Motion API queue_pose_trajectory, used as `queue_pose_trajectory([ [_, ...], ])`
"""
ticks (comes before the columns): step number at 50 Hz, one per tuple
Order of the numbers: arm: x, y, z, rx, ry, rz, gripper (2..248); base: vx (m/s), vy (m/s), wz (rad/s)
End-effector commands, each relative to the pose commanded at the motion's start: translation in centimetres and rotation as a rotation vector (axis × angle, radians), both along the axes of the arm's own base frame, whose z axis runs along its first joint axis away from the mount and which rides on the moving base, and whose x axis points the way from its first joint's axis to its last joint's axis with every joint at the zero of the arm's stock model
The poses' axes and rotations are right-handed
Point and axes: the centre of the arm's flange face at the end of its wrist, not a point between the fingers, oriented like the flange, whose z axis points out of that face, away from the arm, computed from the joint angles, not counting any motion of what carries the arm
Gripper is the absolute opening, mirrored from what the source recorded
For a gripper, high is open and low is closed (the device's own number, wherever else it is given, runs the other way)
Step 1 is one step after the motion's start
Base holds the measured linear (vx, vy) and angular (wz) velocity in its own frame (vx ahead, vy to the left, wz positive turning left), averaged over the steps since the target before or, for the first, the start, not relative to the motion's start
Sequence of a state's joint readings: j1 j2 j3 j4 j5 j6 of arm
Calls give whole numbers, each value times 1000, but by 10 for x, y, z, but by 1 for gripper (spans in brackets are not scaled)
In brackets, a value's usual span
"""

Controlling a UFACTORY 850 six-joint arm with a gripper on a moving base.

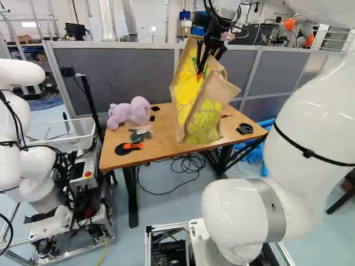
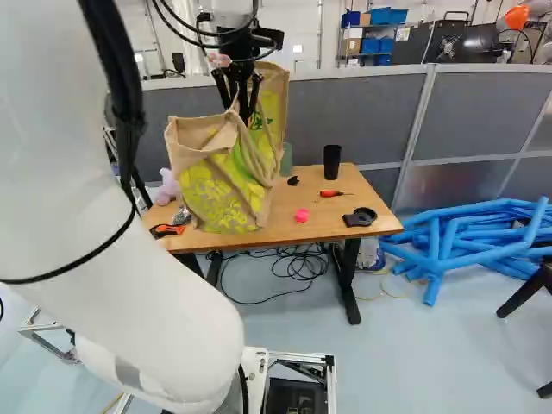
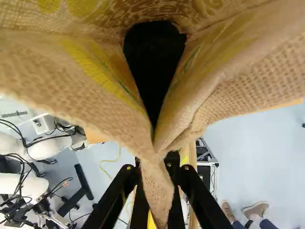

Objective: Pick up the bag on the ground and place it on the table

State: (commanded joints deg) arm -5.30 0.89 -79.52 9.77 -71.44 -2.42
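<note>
The tan burlap bag with a yellow-green print is at the table in the left base view and in the right base view, its lower part over the wooden table top. My gripper is at the bag's upper part, pointing down. In the wrist view the gripper is shut on a gathered fold of the bag, one finger on either side. Beyond the fingers the bag's mouth gapes, dark inside. Whether its bottom touches the table, I cannot tell.
On the table are a purple plush toy, an orange-black tool, a black cup, a pink item and a screwdriver. Another robot stands at the left. Grey partitions rise behind; blue tubes lie at the right.
</note>
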Motion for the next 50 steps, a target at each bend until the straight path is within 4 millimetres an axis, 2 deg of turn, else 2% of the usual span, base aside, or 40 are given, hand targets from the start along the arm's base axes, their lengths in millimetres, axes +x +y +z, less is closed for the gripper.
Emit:
queue_pose_trajectory([
  [50, 92, 9, -74, -1, 46, 17, 33, 0, 0, 0],
])
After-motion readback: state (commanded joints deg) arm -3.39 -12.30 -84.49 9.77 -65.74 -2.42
